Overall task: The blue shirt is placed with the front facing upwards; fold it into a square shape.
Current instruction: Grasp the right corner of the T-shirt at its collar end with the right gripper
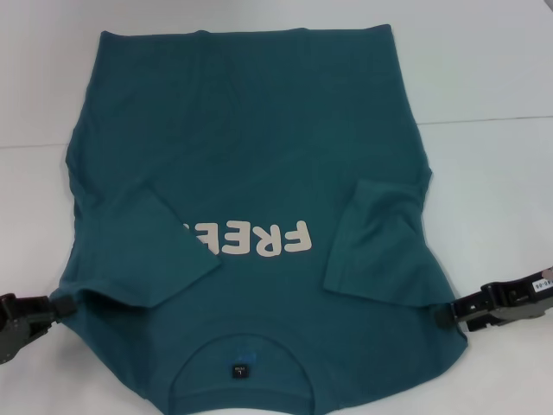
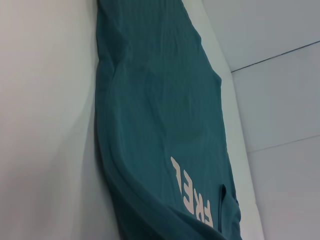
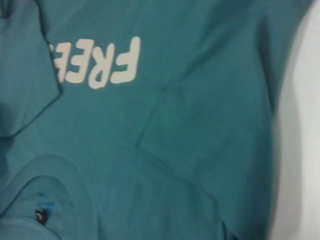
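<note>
1. Jaws of left gripper (image 1: 59, 304): closed on the blue shirt (image 1: 259, 156) at its left shoulder edge
2. Shirt: flat on white table (image 1: 492, 104), print up, both sleeves folded inward
3. Right gripper (image 1: 449, 316): pinching right shoulder edge

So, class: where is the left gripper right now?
In the head view the left gripper sits at the near left edge of the shirt, beside the folded-in left sleeve, opposite the right gripper.
</note>
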Motion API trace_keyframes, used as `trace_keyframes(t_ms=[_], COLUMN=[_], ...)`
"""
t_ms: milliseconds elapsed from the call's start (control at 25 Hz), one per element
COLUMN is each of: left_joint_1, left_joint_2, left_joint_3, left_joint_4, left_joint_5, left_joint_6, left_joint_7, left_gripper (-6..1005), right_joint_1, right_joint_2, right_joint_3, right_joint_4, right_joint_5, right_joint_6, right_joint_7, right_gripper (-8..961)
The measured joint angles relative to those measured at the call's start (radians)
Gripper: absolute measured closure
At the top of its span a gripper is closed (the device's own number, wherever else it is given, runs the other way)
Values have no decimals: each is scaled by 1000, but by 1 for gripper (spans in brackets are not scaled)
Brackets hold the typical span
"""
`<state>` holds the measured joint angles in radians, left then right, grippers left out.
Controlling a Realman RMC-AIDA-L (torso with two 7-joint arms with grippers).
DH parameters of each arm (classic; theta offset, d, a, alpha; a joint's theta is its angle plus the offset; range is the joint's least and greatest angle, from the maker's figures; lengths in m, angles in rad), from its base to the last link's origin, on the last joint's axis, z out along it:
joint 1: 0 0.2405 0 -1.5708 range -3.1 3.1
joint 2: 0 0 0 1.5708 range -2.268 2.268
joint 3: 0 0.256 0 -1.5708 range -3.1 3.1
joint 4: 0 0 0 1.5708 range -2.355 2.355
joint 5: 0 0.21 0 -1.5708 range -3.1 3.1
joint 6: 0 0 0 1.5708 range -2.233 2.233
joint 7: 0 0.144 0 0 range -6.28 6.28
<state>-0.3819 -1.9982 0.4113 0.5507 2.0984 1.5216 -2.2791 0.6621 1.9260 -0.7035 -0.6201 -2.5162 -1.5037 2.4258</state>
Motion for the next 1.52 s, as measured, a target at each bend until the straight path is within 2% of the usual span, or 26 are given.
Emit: trace_keyframes(t_ms=[240, 680, 1320, 1520], left_joint_1=[-1, 0, -1, 0], left_joint_2=[-1, -4, -7, -7], left_joint_3=[0, -11, -14, -14], left_joint_4=[0, 0, 0, 0], left_joint_5=[0, 0, -8, -9], left_joint_6=[0, 0, 10, 11], left_joint_7=[0, 4, 4, 3], left_gripper=[950, 951, 952, 952], right_joint_1=[-2, 41, 50, 49], right_joint_2=[2, 42, 47, 43], right_joint_3=[4, -9, -16, -11], right_joint_4=[-1, 12, -3, -3], right_joint_5=[-6, -33, -40, -41], right_joint_6=[14, 40, 39, 36], right_joint_7=[2, 3, 12, 15], right_gripper=[264, 270, 279, 505])
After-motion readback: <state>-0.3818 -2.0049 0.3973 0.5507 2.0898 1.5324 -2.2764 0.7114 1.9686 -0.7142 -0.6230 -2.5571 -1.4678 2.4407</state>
